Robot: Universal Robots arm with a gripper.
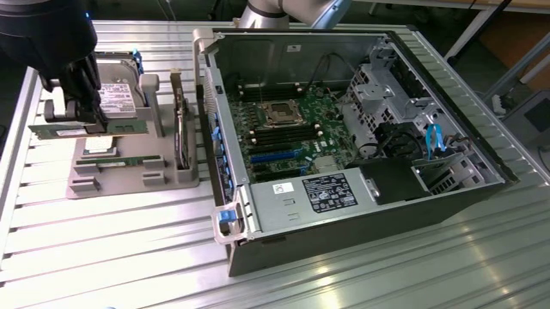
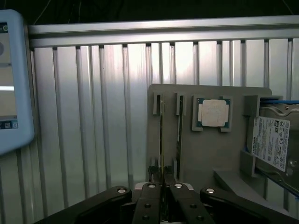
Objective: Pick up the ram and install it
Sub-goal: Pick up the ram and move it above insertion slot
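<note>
as the black pincer [image 1: 86, 122] clamps it, the thin green ram [image 1: 125, 127] hangs level

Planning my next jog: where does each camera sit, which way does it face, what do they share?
Exterior view: high off the arm, looking down on open computer case and grey holder; gripper at the exterior view's left.
Wrist view: on the wrist, looking past the fingers onto the holder and processor chip.
Shared: gripper shut on the ram, holder, hard drive.
</note>
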